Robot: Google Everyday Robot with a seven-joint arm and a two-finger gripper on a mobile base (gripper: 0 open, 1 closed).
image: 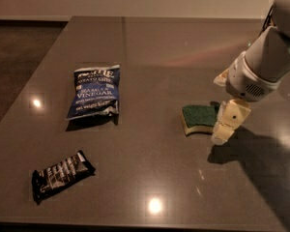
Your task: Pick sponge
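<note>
Arm: comes in from the upper right corner, slanting down and left.
Wrist: white housing, right middle of frame.
Gripper: cream, pointing down, right of centre.

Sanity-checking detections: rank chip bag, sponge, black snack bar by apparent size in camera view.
1. chip bag
2. black snack bar, but nearer the camera, so unsure against the next
3. sponge, one end hidden behind the gripper
</note>
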